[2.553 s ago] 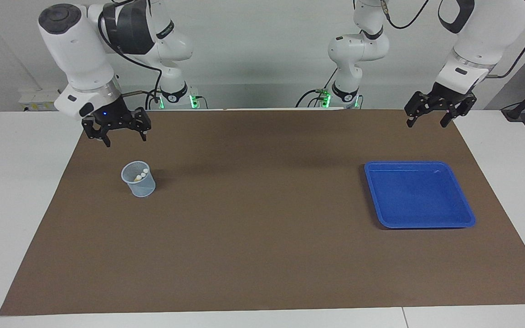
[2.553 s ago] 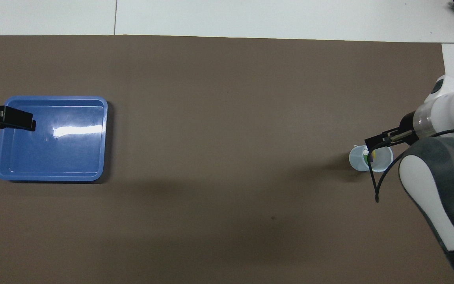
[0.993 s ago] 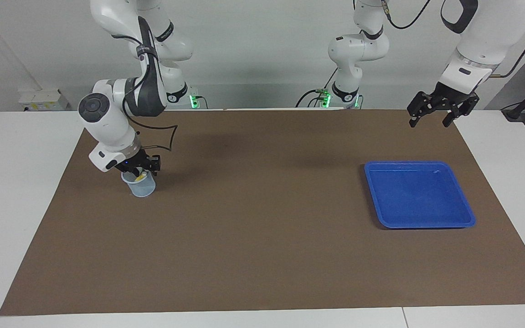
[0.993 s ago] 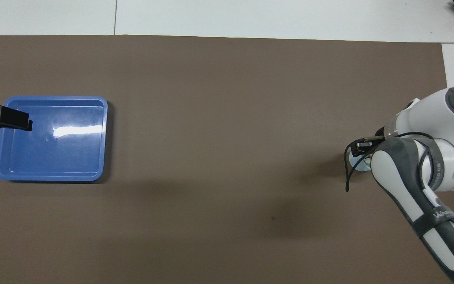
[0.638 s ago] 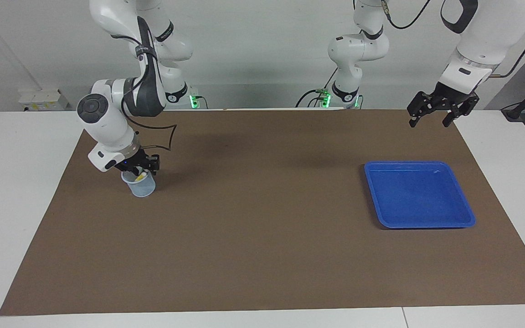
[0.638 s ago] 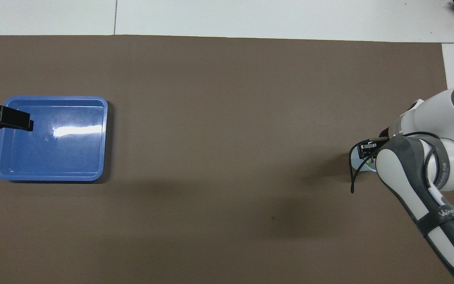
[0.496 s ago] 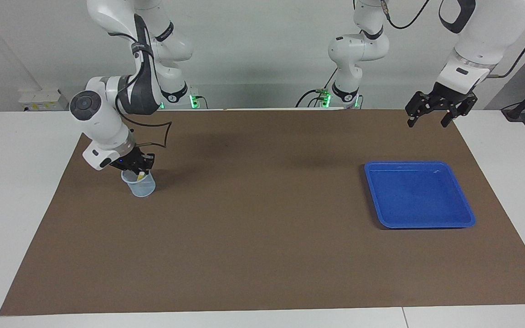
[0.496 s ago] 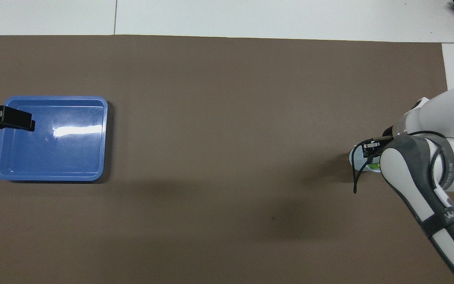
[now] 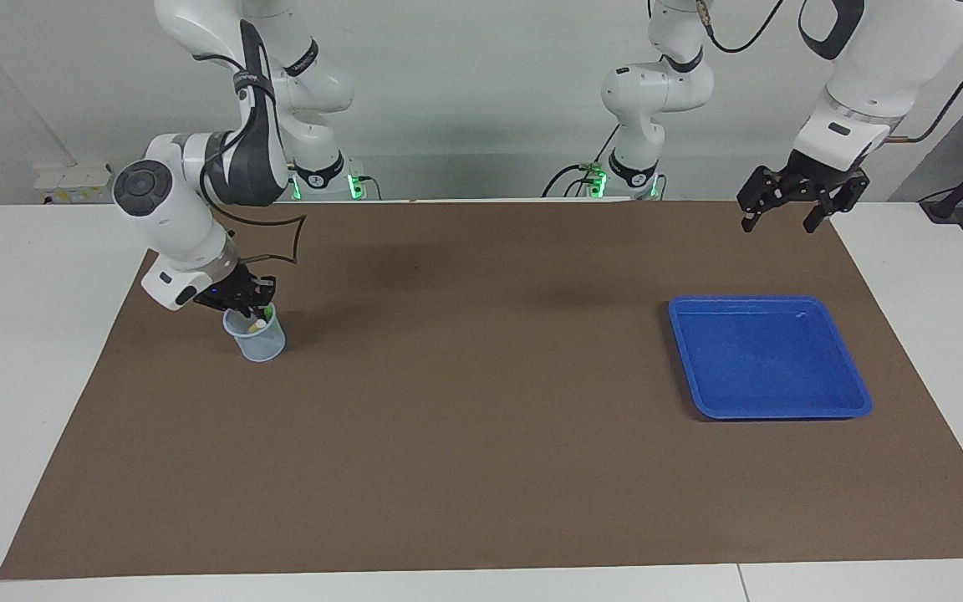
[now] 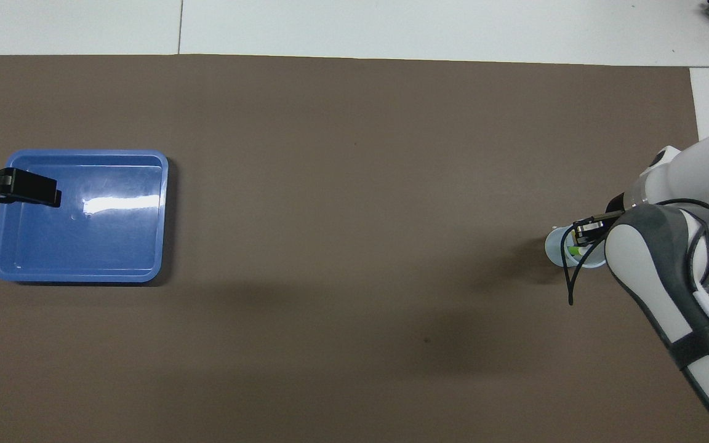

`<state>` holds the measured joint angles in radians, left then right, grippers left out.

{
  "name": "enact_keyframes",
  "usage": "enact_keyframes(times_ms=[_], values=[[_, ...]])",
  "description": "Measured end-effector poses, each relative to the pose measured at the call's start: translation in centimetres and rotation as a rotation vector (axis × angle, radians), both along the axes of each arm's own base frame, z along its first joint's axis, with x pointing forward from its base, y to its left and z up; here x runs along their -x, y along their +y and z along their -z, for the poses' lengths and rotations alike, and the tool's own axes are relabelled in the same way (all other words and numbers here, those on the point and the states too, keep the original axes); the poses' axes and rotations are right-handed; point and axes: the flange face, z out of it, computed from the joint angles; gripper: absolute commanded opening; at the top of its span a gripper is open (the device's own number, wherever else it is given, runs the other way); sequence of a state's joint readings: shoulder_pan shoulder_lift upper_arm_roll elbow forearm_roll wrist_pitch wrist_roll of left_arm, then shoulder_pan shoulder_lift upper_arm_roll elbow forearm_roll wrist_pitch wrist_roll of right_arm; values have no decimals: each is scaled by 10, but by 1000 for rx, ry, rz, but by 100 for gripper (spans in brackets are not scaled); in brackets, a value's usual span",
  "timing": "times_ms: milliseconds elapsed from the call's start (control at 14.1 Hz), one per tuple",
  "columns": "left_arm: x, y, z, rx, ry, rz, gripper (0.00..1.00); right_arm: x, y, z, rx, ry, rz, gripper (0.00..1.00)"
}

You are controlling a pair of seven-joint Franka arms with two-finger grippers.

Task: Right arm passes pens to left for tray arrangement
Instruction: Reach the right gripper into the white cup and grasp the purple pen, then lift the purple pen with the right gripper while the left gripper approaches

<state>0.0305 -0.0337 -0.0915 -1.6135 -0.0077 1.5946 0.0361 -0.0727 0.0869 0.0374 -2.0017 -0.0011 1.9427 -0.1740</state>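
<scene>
My right gripper (image 9: 257, 311) — at the mouth of the cup (image 9: 257, 339), pinched shut on a pen (image 9: 267, 310). Blue tray (image 9: 770, 358) — on the mat. My left gripper (image 9: 776, 215) — jaws spread, holding nothing, waiting above the mat.

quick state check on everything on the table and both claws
right claw: shut, at the mouth of the cup, which pen it grips cannot be told
cup: upright, pens standing inside
tray: empty, flat on the mat
left claw: open, holding nothing, waiting in the air near the tray
</scene>
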Motion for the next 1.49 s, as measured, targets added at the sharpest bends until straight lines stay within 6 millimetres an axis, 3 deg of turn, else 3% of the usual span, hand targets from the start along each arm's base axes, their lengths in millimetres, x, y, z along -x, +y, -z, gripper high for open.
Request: enact_keyframes(times_ms=[213, 355, 567, 709, 851, 993, 1205, 1347, 1489], values=[[9, 0, 13, -4, 30, -3, 100, -3, 5, -33, -3, -27, -97, 0], [18, -6, 29, 5, 36, -26, 100, -2, 20, -79, 22, -52, -173, 0], [34, -27, 57, 121, 16, -139, 100, 3, 57, -150, 44, -89, -248, 0], [44, -35, 70, 205, 33, -251, 100, 6, 76, -180, 40, -114, -278, 0], [48, -41, 71, 296, 65, -393, 100, 8, 98, -191, -8, -133, -247, 0], [46, -49, 67, 382, 86, -543, 100, 10, 123, -192, -114, -128, -102, 0], [47, -83, 67, 459, 121, -765, 100, 14, 162, -194, -228, -107, 123, 0], [49, -105, 73, 553, 160, -931, 100, 13, 184, -192, -347, -97, 266, 0], [51, -106, 79, 640, 200, -1083, 100, 12, 203, -181, -459, -99, 371, 0]])
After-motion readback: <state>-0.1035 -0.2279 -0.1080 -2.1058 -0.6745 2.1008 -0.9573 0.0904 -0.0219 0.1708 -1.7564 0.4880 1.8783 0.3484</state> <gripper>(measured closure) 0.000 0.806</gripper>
